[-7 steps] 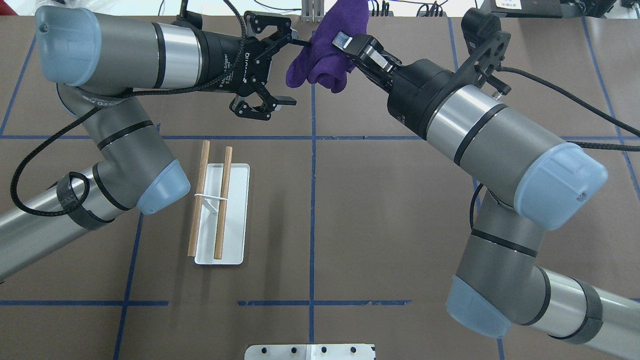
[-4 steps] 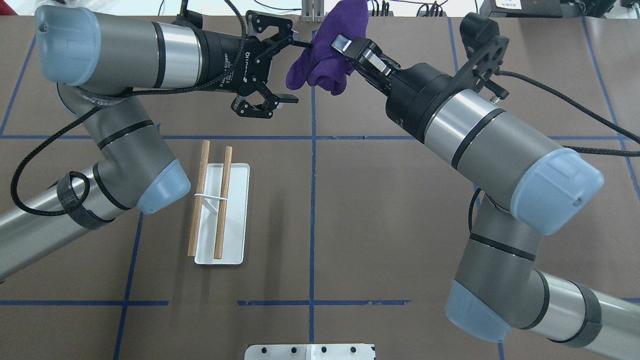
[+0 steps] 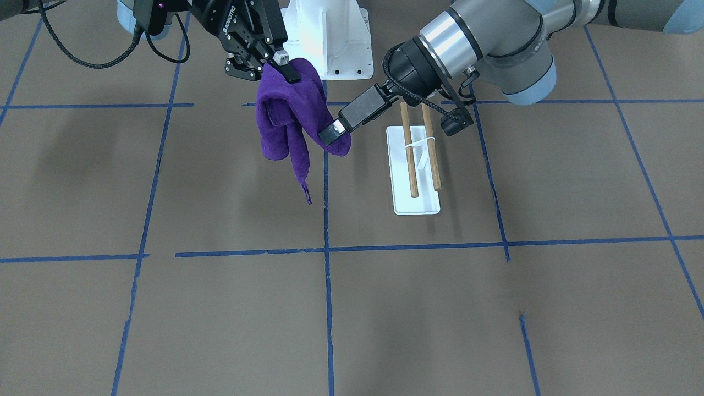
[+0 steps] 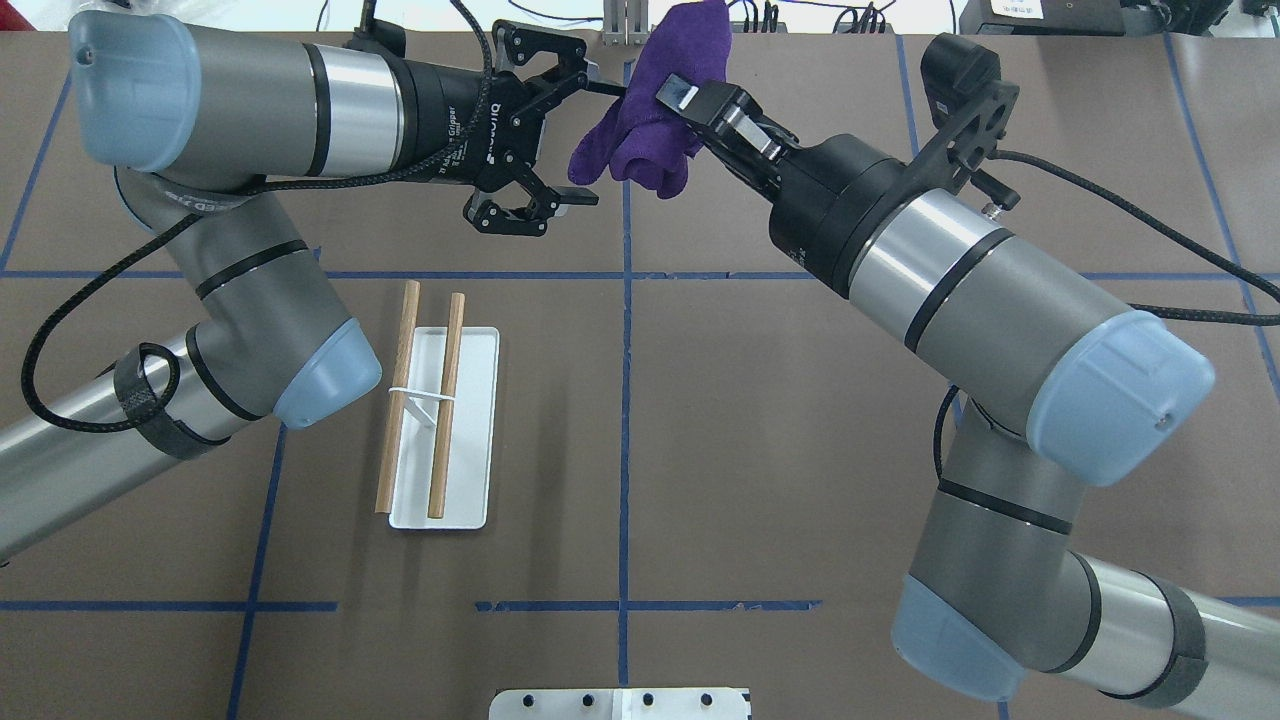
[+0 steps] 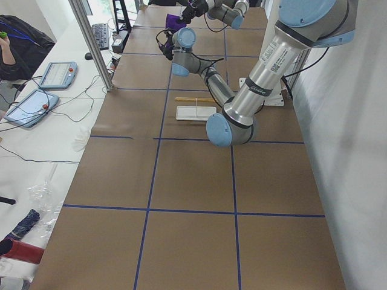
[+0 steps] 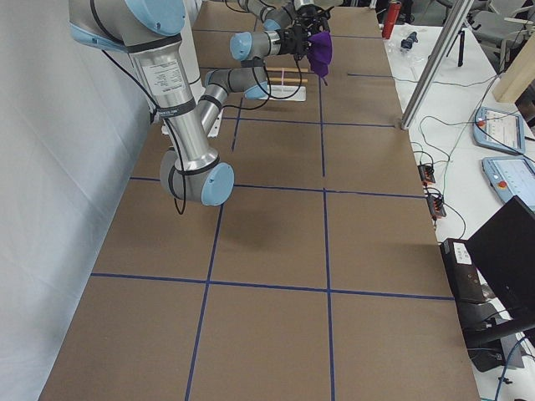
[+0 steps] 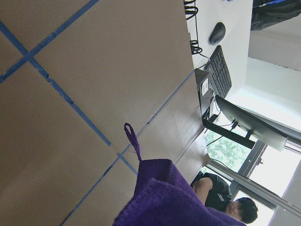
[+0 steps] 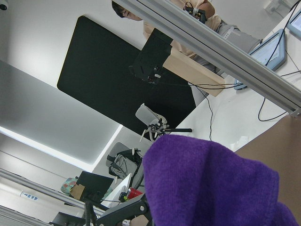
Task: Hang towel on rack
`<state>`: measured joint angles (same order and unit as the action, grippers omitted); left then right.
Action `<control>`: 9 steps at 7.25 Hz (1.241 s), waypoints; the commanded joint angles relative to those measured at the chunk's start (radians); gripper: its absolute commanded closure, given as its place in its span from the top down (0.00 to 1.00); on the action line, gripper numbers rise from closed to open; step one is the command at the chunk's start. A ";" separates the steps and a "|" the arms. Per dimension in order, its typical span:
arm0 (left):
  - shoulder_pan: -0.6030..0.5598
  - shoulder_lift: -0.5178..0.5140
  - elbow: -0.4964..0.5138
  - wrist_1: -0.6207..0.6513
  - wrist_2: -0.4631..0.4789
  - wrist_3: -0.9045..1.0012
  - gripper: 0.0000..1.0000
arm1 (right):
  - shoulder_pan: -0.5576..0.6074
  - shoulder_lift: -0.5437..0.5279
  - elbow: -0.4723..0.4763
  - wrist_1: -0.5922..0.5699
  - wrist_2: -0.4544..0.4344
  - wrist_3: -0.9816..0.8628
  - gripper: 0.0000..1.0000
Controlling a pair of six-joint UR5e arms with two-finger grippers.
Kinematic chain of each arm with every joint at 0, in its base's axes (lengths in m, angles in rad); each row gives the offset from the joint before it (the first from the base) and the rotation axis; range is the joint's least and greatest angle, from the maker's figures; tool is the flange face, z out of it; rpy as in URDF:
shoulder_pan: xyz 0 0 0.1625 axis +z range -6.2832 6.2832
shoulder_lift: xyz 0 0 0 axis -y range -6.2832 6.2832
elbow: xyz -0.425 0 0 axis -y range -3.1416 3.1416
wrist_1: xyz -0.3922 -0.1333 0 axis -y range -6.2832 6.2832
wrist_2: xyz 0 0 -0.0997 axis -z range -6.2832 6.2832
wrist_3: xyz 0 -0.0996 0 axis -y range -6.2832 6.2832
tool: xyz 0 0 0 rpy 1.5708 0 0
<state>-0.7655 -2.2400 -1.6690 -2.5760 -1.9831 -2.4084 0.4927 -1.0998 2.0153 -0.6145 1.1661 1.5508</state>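
right gripper fingertips buried in towel folds, rack rod tops behind left arm

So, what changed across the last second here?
The right gripper, jaws shut on the purple towel, carried it slightly toward the left gripper. Nothing was grasped or released. The left gripper's jaws stayed open beside the towel, and the rack did not move.
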 commanded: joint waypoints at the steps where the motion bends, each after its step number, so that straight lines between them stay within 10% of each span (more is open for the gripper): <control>1: 0.000 -0.001 -0.002 -0.001 0.000 0.000 0.82 | -0.005 0.000 0.002 0.001 0.000 0.000 0.00; 3: 0.000 -0.001 -0.006 -0.001 -0.002 0.005 0.20 | -0.005 0.001 0.002 0.001 0.000 0.000 0.00; 4: 0.000 0.000 -0.008 -0.001 -0.002 0.002 0.04 | -0.005 0.001 0.003 0.001 0.000 0.000 0.00; 9: -0.006 0.002 -0.014 -0.001 -0.005 -0.003 0.00 | -0.005 -0.002 0.008 -0.001 -0.002 0.000 0.00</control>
<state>-0.7706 -2.2386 -1.6819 -2.5772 -1.9867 -2.4101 0.4878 -1.1011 2.0233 -0.6139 1.1655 1.5509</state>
